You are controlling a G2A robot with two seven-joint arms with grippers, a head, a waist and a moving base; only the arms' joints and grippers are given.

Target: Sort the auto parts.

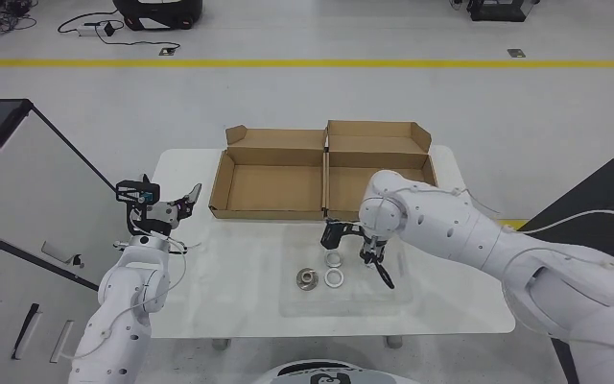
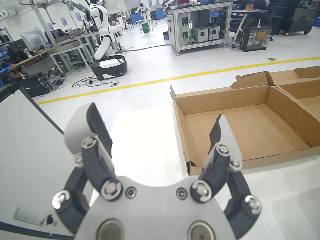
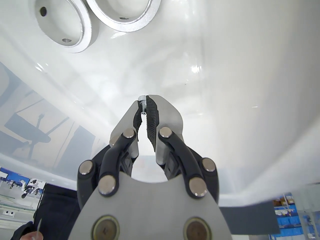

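Here's the white tabletop (image 1: 240, 288) spread out below me, and along its far side 2 open cardboard boxes sit flush together, the left box (image 1: 273, 187) and the right box (image 1: 379, 144). Nearer to me, in front of the boxes, lies the clear tray (image 1: 297, 302) with the loose parts in it.

My left pincer (image 2: 156, 116) hangs wide open with nothing in it, raised over the left edge of the tabletop. It faces the left box and is well apart from the tray, so it's out of this play.

My right pincer (image 3: 145, 101) is the one in action. It's down low over the tray's floor, nipped tight on a part. Beside it in the tray lie 2 silver rings, flat and touching each other: the first ring (image 3: 86, 23) and the second ring (image 3: 125, 26). A grey hub (image 1: 307, 278) sits just beside them on my left.

And the catch itself is 1 tiny threaded screw (image 3: 142, 103), pinched right at the tips, with its long axis running along the fingers.

Now the relation that counts. The boxes lie past the tray, away from me, and the right box is the nearer to this pincer, almost straight ahead of it. I reckon the next move is a lift and a short carry forward over that box's front wall. Which box suits a screw, I can't tell from here.
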